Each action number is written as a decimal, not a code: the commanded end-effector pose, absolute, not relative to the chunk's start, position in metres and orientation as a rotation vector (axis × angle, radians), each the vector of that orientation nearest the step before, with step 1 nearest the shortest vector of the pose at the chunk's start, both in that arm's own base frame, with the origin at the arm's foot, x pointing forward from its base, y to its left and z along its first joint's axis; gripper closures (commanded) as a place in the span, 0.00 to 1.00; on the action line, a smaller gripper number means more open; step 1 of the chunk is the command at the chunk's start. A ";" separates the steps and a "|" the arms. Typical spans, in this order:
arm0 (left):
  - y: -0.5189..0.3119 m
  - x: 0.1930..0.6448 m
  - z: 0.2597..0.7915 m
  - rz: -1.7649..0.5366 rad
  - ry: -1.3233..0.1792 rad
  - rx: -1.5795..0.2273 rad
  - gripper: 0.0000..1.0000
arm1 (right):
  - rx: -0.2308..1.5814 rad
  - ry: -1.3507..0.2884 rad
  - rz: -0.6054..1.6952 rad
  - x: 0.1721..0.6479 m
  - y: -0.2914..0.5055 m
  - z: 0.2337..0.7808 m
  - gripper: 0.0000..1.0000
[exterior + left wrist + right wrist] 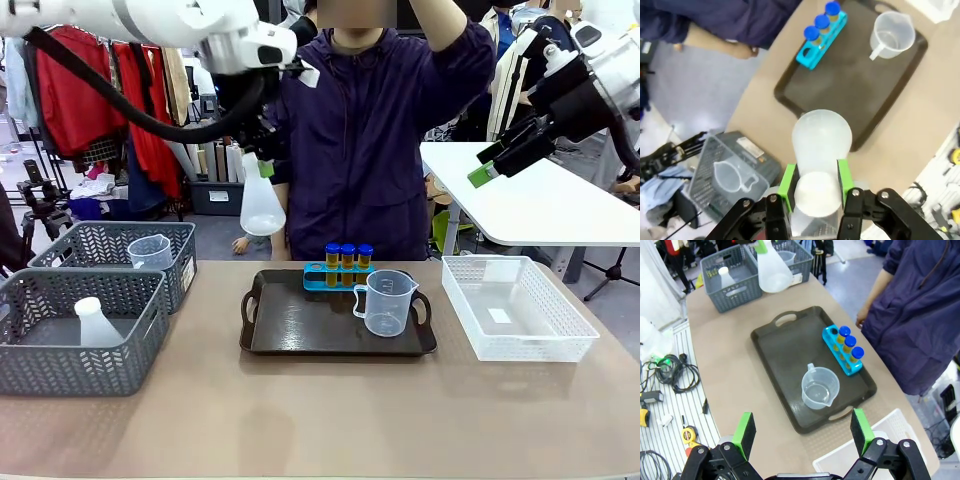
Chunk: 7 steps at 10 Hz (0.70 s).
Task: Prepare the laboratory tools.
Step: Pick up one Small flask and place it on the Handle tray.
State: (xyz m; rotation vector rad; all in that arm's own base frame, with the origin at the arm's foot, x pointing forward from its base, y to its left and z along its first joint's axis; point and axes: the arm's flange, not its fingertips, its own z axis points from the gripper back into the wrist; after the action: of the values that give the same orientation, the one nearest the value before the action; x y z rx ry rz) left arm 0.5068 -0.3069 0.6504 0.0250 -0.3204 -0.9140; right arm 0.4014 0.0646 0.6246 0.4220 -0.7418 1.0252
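So, headcount: three blue-capped amber tubes (pixel 347 254) in a blue rack (pixel 318 281) plus one clear beaker (pixel 386 302) on the dark tray (pixel 300 325); a second beaker (pixel 150 251) and a second flask (pixel 95 323) sit in two grey baskets (pixel 60 365); left tool (pixel 816 178) is clamped on a white flask (pixel 821 137), held up in the air left of the tray; right tool (pixel 802 431) gapes wide, empty.

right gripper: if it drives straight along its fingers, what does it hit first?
Probably the dark tray, at or just beside the clear beaker: the open right gripper points down there. Depth is unclear, so the beaker rim could come first.
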 end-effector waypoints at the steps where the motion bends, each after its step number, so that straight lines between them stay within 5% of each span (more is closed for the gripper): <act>1: -0.315 0.512 0.639 -0.957 -0.345 -0.019 1.00 | 0.429 -0.750 1.027 0.402 0.065 0.625 0.00; 7: -0.344 0.523 0.578 -0.998 -0.303 -0.056 1.00 | 0.429 -0.750 1.027 0.402 0.065 0.625 0.00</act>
State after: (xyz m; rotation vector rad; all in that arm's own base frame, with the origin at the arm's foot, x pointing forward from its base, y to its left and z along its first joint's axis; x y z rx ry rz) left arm 0.5282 -0.3462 0.5850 -0.0363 -0.2981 -0.9756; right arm 0.4014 0.0646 0.6246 0.4220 -0.7418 1.0251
